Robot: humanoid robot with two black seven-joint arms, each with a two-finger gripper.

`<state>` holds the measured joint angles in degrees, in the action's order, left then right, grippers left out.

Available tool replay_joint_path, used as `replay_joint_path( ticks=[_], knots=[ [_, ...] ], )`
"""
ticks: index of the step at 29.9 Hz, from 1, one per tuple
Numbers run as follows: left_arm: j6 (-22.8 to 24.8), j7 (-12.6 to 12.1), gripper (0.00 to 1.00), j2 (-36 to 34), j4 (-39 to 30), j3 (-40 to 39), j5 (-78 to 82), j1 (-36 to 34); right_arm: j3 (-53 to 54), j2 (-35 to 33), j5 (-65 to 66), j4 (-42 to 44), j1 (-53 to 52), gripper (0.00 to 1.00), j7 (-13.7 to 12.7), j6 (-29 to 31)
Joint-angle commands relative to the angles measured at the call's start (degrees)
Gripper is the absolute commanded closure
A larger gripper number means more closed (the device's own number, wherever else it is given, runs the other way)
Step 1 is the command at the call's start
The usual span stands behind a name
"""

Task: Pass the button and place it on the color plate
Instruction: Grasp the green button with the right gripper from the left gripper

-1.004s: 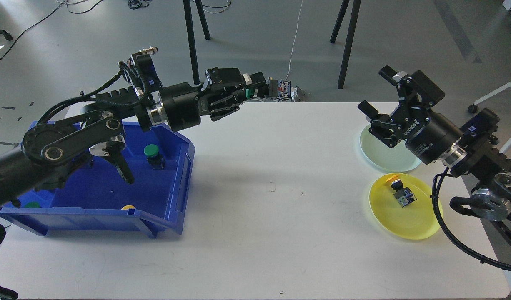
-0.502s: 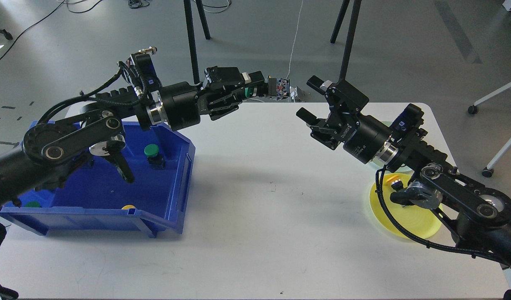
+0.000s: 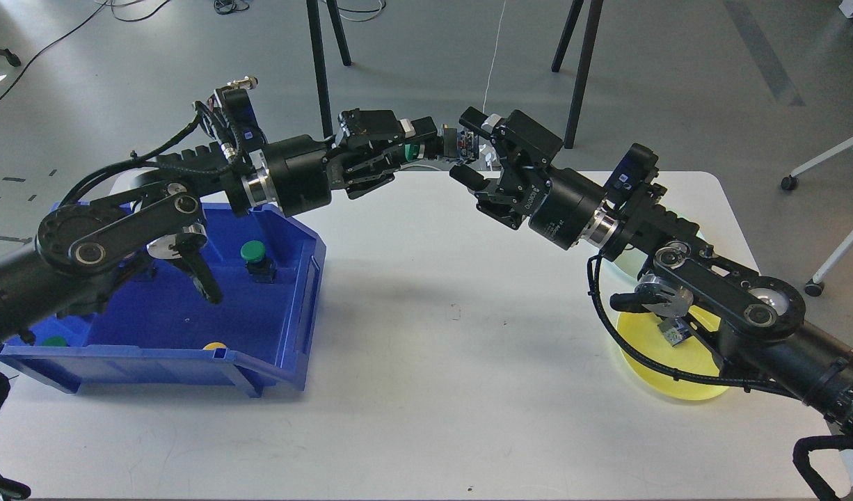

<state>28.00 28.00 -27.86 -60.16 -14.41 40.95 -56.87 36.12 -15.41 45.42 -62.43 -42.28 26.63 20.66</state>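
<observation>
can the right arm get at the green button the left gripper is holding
Probably yes. The right gripper is open, its fingers flanking the button that sticks out of the left gripper; nothing else sits between them.

White lettering runs along the black body of the right gripper (image 3: 470,149), seen upside down and too small to read reliably.

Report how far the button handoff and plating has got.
Done: one button module lies on the round yellow plate. In hand: the left end effector is shut on a green-capped push button, and the open right end effector brackets its far end. Left: the handover, placement on the pale green plate, and the buttons in the blue plastic bin, such as the green one.
</observation>
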Motion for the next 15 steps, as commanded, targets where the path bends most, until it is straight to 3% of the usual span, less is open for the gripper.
replay_joint_path(
  ticks=[1,9,15],
  knots=[
    [0.0,0.0,0.72,0.0,0.04,-0.01,0.0,0.0,-0.52,0.47,0.02,0.2,-0.17,0.03,0.0,-0.01],
    [0.0,0.0,0.71,-0.09,0.3,-0.01,0.0,0.0,-0.61,0.38,0.02,0.29,-0.08,0.21,0.0,-0.53],
    [0.0,0.0,0.71,-0.09,0.74,-0.09,0.09,0.0,-0.61,0.47,0.2,0.38,-0.08,0.29,0.0,-2.47]
  ],
)
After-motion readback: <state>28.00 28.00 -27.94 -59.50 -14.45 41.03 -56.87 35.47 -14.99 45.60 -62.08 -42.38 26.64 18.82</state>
